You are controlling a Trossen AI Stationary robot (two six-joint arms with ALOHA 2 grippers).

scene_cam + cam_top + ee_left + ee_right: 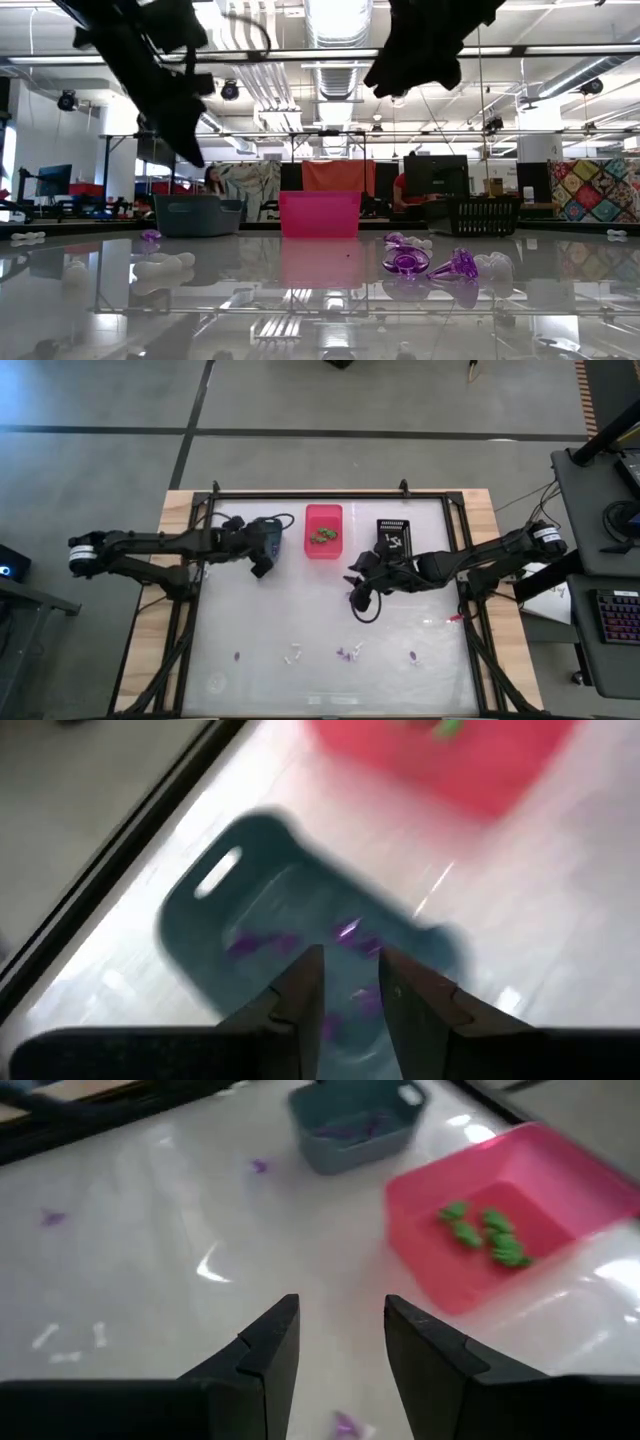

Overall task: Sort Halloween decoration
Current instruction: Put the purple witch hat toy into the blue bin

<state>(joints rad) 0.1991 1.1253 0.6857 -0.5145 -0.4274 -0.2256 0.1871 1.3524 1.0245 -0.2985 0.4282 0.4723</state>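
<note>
Left hand [262,565] hangs above the blue-grey bin [262,536] at the far left of the table [250,630], and in its wrist view the two fingers [300,995] stand a narrow gap apart with nothing between them. Purple trinkets [245,945] lie inside that bin, right under it. Over to the middle: the pink bin [323,530] sits at the far edge with a clump of green trinkets [322,536] inside, clear in the right wrist view too [488,1232]. The black bin [392,534] stands just right of the pink one.

Right hand [356,598] hovers above bare table, nearer than the pink and black bins, its fingers [270,1345] spread apart and empty.

Along the near side, loose pieces are scattered: a purple one [237,656] at the left, white ones [294,656] near the middle, a purple and white cluster [349,653] beside them, and another purple one [413,656] to the right. From table height, two purple pieces [432,264] lie touching white ones at the right.
</note>
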